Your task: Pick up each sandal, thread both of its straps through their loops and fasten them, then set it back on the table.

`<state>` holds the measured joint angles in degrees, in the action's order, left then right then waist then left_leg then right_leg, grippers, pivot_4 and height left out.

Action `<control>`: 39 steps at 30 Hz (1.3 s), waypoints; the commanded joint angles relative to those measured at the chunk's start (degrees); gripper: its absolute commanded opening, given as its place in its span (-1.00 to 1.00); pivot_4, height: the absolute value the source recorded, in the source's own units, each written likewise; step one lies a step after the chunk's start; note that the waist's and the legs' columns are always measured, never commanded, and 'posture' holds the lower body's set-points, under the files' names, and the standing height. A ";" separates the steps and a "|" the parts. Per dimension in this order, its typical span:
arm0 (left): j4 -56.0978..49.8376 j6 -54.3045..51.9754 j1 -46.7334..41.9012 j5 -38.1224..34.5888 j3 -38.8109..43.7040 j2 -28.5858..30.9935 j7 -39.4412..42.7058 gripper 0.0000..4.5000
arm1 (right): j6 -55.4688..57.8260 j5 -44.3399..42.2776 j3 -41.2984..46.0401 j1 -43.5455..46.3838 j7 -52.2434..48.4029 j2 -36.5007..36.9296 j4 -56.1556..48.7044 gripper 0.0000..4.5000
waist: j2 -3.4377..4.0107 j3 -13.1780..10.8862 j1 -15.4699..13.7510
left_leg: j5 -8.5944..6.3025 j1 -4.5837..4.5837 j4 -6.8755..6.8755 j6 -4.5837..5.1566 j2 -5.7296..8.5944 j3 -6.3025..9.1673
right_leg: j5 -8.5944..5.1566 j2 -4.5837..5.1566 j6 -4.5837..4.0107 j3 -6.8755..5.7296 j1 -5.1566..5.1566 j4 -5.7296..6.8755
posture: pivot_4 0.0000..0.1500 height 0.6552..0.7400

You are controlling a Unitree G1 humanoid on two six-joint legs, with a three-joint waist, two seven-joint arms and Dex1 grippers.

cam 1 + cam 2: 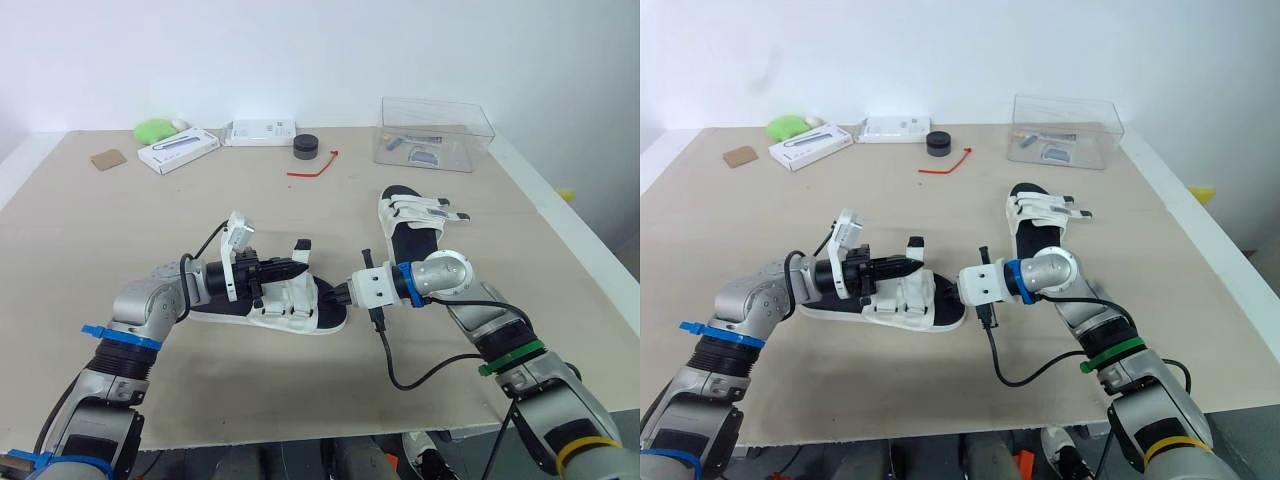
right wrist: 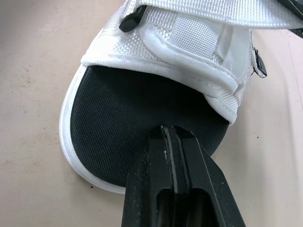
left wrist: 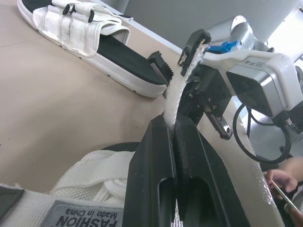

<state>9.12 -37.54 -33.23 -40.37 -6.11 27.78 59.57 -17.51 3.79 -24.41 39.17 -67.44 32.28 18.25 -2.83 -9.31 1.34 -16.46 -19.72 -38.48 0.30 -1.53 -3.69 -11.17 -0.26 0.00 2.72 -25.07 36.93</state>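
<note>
Left hand (image 1: pixel 300 268) grips the strap (image 3: pixel 176 90) of the near sandal (image 1: pixel 310 315) (strap drawn upright). Right hand (image 1: pixel 345 293) is clenched, tips on the insole (image 2: pixel 123 109). The second sandal (image 1: pixel 410 225) lies on the counter (image 1: pixel 150 220).

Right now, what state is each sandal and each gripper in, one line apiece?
Near sandal: flat on the table, one strap standing up, unfastened.
Far sandal: flat on the table, straps laid across, ends sticking out sideways.
Left gripper: shut on the near sandal's strap.
Right gripper: shut, tips at the near sandal's toe.
</note>
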 commanded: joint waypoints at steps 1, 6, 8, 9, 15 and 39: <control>1.61 1.50 -1.17 2.74 0.65 0.33 1.17 -0.97 | 2.51 4.22 -1.81 -2.05 -1.15 2.20 2.06 -1.00 | 0.00 0.00 0.00 | 0.00 0.00 0.00 0.00 0.00 0.00 | 0.00 0.00 0.00 0.00 0.00 0.00 | 1.00 1.00; 5.46 1.25 -2.01 7.27 -0.73 0.34 0.00 -0.97 | 3.05 4.07 -1.74 -2.36 -1.15 2.30 1.31 -1.00 | 0.00 0.00 0.00 | 0.00 0.00 0.00 0.00 0.00 0.03 | 0.00 0.00 0.00 -0.02 0.01 0.00 | 1.00 1.00; 6.16 0.93 -2.19 7.91 -0.69 0.17 -0.03 -0.79 | 3.22 4.06 -1.77 -2.46 -1.13 2.29 1.12 -1.00 | 0.00 0.01 0.00 | 0.00 0.02 0.00 0.00 0.01 0.02 | 0.00 0.01 0.00 -0.01 0.03 0.00 | 1.00 1.00; 6.40 0.95 -2.31 8.16 -0.61 0.02 0.10 -0.64 | 3.29 4.07 -1.79 -2.50 -1.14 2.26 1.06 -1.00 | 0.00 0.01 0.00 | 0.00 0.02 0.00 0.00 0.01 0.02 | 0.00 0.01 0.00 -0.01 0.03 0.00 | 1.00 1.00; 7.69 5.79 -3.48 11.70 0.67 -0.15 0.26 0.60 | 3.27 4.33 -1.82 -2.29 -1.16 2.32 1.09 -1.00 | -0.01 0.01 0.01 | -0.01 -0.02 0.02 0.00 0.01 0.04 | -0.02 0.04 0.03 -0.03 0.01 -0.02 | 1.00 1.00; 14.15 0.79 -15.10 13.20 -2.15 -3.77 8.02 -0.77 | 3.27 4.91 -2.09 -2.39 -0.01 1.80 1.01 -1.00 | -0.09 -0.02 0.04 | 0.00 -0.40 -0.06 0.00 0.08 0.10 | 0.24 0.01 0.44 -0.09 -0.12 -0.19 | 1.00 1.00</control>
<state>21.17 -35.42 -45.43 -27.90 -8.98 23.55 66.95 -16.35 4.67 -24.48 38.83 -67.20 33.17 15.92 -2.92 -9.33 1.38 -16.46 -20.11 -38.55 0.29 -1.45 -3.58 -10.92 -0.27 0.45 2.63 -25.21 36.74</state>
